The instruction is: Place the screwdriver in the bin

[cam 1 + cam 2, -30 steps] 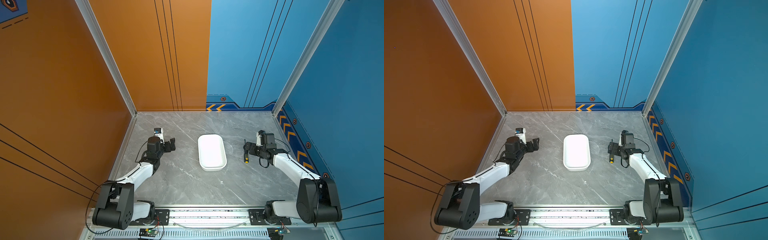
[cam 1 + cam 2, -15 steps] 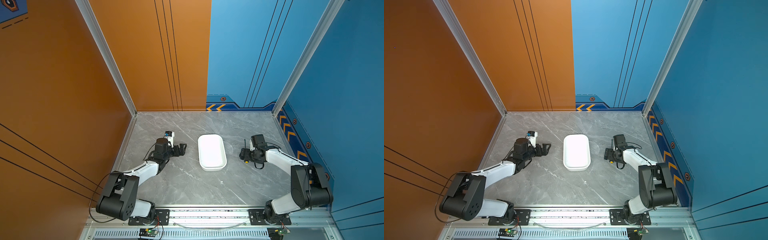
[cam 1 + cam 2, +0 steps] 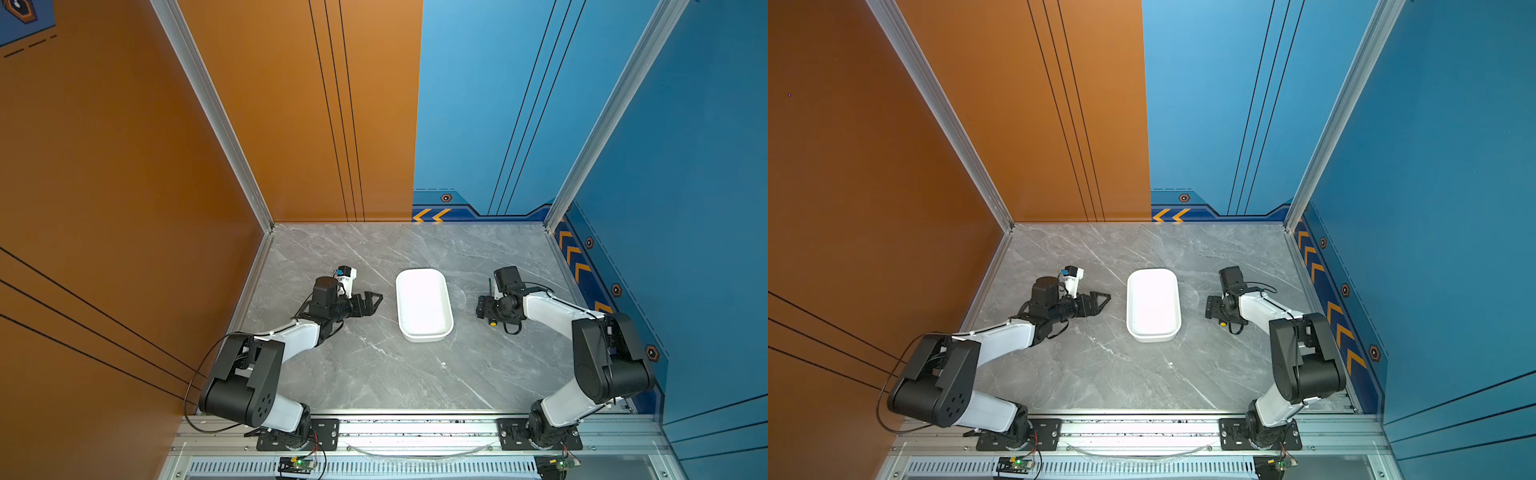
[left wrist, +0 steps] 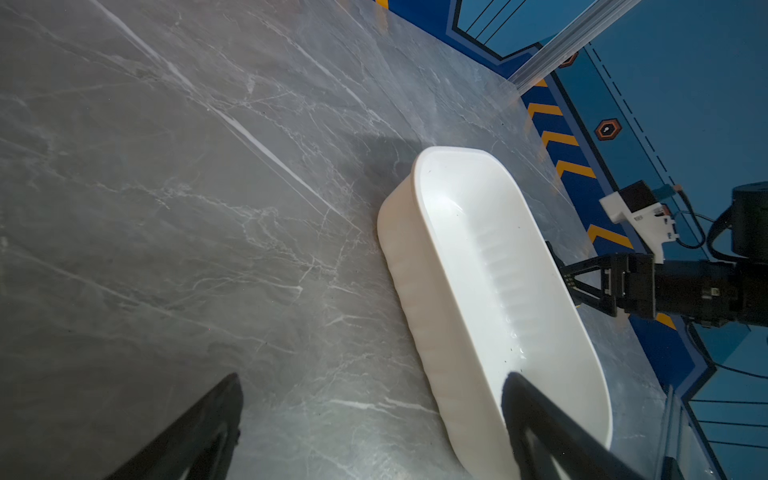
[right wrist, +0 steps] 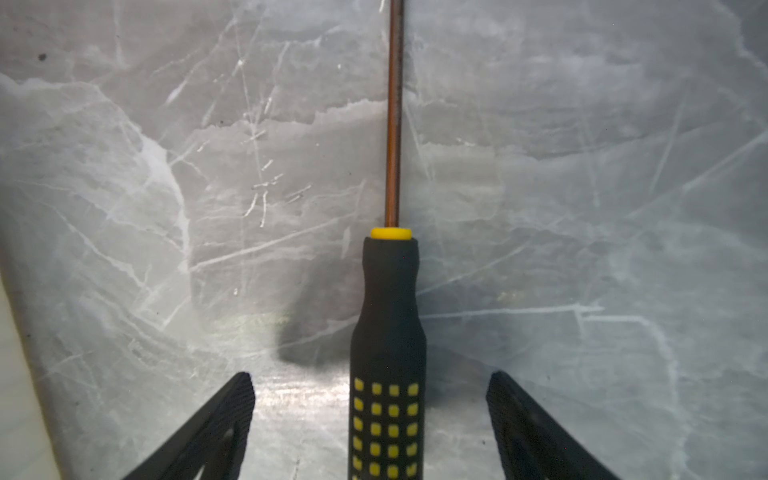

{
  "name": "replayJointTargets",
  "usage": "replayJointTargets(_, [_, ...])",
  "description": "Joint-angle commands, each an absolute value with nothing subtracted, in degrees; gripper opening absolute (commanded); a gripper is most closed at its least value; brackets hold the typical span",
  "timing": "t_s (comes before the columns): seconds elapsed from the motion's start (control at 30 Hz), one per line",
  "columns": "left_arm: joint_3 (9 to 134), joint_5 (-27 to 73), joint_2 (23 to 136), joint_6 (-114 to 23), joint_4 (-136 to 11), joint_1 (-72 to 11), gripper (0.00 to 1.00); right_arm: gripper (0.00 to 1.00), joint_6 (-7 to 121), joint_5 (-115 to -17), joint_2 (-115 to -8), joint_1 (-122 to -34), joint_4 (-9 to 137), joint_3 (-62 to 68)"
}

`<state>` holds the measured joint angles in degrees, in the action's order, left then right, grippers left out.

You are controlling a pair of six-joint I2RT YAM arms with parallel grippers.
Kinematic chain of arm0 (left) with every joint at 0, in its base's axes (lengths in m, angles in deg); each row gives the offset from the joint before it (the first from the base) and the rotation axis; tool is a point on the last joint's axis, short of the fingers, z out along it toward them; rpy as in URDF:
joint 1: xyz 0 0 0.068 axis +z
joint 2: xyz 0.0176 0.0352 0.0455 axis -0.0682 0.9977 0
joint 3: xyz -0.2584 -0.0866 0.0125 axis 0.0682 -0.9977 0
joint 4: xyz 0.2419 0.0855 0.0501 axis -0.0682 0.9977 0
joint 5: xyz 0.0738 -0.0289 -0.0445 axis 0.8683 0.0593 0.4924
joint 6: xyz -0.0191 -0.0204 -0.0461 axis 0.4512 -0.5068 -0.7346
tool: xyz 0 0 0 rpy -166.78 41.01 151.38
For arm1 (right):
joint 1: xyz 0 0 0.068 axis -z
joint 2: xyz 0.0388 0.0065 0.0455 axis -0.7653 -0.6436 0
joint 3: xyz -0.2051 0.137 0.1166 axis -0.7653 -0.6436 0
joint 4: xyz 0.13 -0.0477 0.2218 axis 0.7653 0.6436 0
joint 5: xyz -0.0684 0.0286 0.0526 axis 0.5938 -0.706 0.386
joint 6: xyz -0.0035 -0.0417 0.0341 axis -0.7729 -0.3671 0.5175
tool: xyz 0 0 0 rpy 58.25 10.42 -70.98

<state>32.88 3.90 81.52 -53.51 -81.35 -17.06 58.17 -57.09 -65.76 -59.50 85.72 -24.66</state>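
The black right gripper (image 5: 370, 377), jaws apart, straddles the black, yellow-dotted screwdriver (image 5: 388, 316) without touching; from overhead it hides most of the handle.

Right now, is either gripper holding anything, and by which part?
Nothing is held. The fingers of the right gripper straddle the screwdriver handle with gaps on both sides; the left gripper is open and empty.

Small screwdriver (image 5: 388, 332): thin dark shaft, black handle with a yellow collar at the shaft end and a grid of yellow squares further back. Flat on the grey marbled surface (image 5: 582, 208), shaft toward the back wall, yellow end cap toward the front. Shallow white bin (image 3: 424, 305): rounded corners, low glossy walls, empty, upright on the same surface. Screwdriver to its right in both top views, near but apart, roughly parallel to its long sides.
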Motion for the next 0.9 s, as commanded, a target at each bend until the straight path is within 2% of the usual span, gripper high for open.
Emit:
replayJointTargets(0.0, [35.55, -2.1, 81.49, -53.28, -77.88, -16.65, 0.98, 0.8, 58.26, -54.84, -66.87, -60.11, 88.46, -23.37])
replayJointTargets(0.23, [36.59, -6.32, 81.06, -51.06, -73.2, -16.81, 0.98, 0.69, 58.09, -54.05, -67.99, -60.7, 89.72, -22.57])
replayJointTargets(0.43, [37.3, -3.36, 79.57, -48.1, -67.63, -16.81, 0.98, 0.57, 58.06, -54.05, -69.03, -60.98, 90.35, -21.92])
replayJointTargets(0.57, [37.73, -4.21, 79.21, -47.55, -66.6, -16.81, 0.98, 0.53, 57.87, -53.47, -69.73, -61.2, 91.14, -21.31])
replayJointTargets(0.87, [39.46, -5.37, 79.91, -48.06, -64.89, -16.87, 0.98, 0.37, 57.3, -52.82, -70.2, -61.37, 91.97, -20.82])
